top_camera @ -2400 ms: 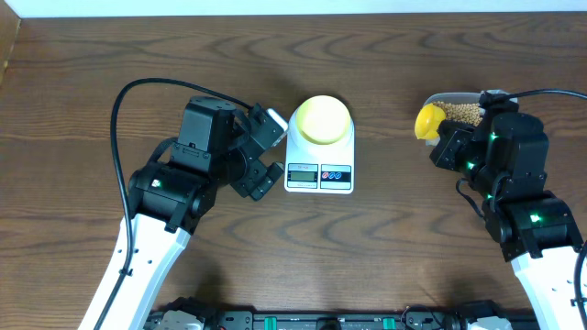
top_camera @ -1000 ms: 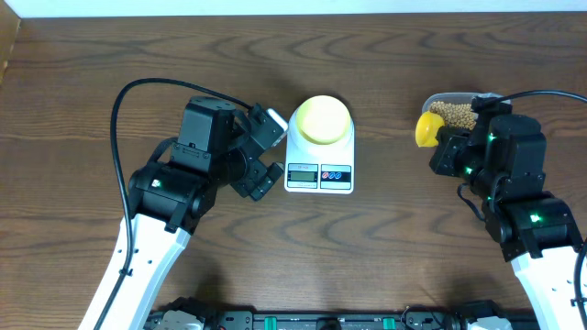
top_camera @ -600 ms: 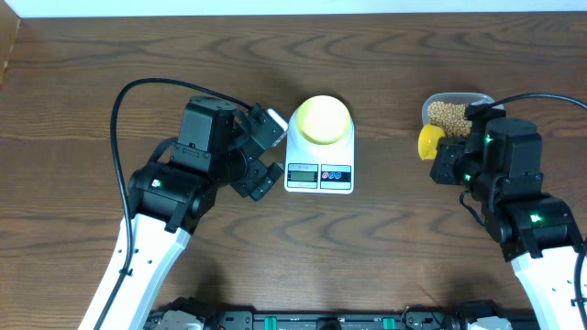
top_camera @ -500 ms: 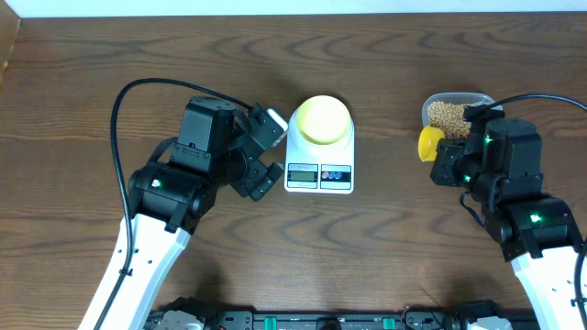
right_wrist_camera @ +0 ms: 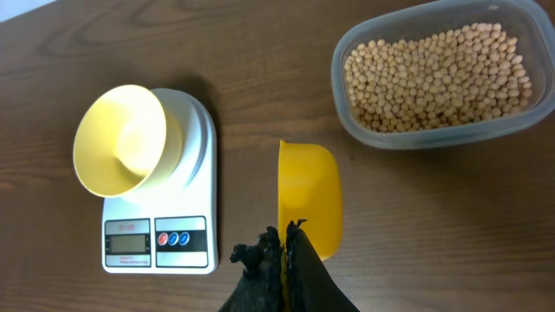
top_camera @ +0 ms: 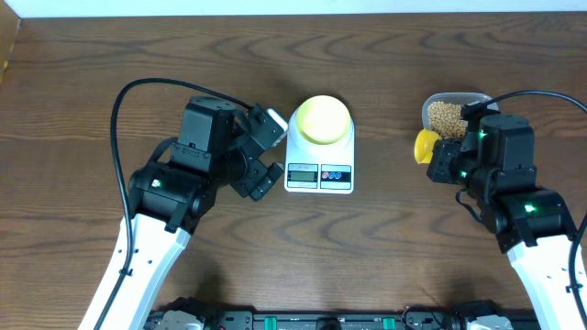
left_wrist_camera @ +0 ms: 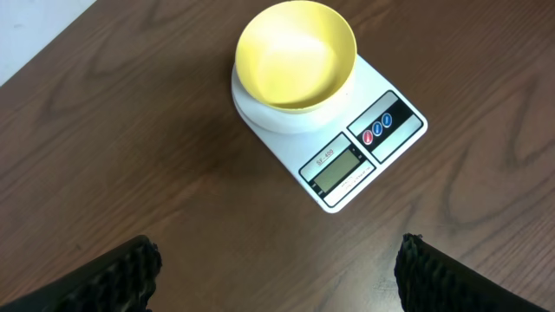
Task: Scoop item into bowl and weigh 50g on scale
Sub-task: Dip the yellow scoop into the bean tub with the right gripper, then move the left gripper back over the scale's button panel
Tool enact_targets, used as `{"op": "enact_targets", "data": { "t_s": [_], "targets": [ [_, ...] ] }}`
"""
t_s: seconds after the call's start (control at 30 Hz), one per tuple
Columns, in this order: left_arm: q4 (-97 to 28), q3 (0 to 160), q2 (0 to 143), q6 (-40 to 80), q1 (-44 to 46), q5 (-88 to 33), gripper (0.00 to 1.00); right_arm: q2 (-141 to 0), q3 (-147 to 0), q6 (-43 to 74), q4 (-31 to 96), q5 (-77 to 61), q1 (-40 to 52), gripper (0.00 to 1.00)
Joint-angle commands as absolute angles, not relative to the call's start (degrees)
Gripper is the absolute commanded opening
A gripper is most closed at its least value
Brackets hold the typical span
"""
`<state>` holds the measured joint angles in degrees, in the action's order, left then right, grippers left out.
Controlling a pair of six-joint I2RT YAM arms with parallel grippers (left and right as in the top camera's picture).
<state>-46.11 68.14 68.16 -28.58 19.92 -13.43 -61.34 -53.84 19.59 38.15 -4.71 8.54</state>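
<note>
The pale-yellow bowl (top_camera: 321,119) (left_wrist_camera: 296,56) (right_wrist_camera: 121,139) stands empty on the white scale (top_camera: 319,174) (left_wrist_camera: 364,152) (right_wrist_camera: 160,234) at the table's middle. Tan beans (top_camera: 447,115) (right_wrist_camera: 438,74) fill a clear tub at the right. My right gripper (top_camera: 442,158) (right_wrist_camera: 286,238) is shut on the handle of a bright yellow scoop (top_camera: 425,145) (right_wrist_camera: 310,195), which hangs between scale and tub, in front of the tub's left end. No beans show in the scoop. My left gripper (top_camera: 266,151) (left_wrist_camera: 277,269) stands open just left of the scale, with nothing between its fingers.
A black cable (top_camera: 124,92) arcs over the left arm. The table's far edge (top_camera: 293,13) runs along the top, just behind the tub. The scale's display and three buttons face the front.
The right arm has moved the scoop down and toward the front, uncovering the beans. The left arm, bowl and scale have not moved.
</note>
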Motion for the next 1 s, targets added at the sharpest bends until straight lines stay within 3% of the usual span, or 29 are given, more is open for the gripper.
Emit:
{"op": "enact_targets", "data": {
  "t_s": [0.0, 0.97],
  "targets": [
    [-46.24, 68.03, 68.58, -29.12, 19.68, -14.11, 0.89, -62.11, -55.05, 21.52, 38.85, -5.10, 8.29, 0.01],
    [-46.24, 68.03, 68.58, -29.12, 19.68, -14.11, 0.89, -62.65, -55.05, 21.61, 42.39, -5.06, 8.29, 0.01]
  ]
}}
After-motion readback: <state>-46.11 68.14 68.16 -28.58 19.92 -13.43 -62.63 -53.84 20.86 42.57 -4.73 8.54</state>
